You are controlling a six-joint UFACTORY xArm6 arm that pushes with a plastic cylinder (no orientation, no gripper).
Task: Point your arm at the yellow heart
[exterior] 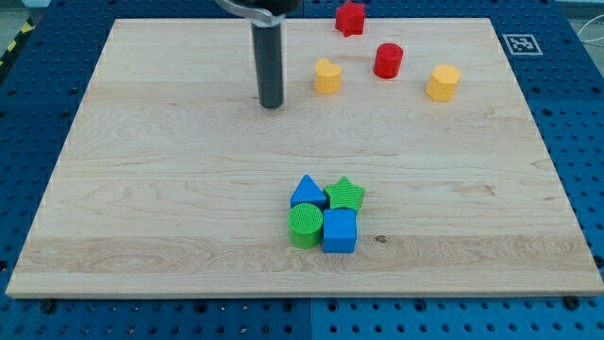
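Note:
The yellow heart (327,76) lies near the view's top, just right of centre. My tip (272,104) rests on the wooden board (142,189) a short way to the heart's left and slightly below it, not touching it. The dark rod rises from the tip out of the view's top edge.
A red cylinder (388,60) and a yellow hexagon (443,83) lie right of the heart. A red star (350,18) sits at the top edge. Low in the view, a blue triangle (307,192), green star (345,195), green cylinder (305,225) and blue cube (340,230) cluster together.

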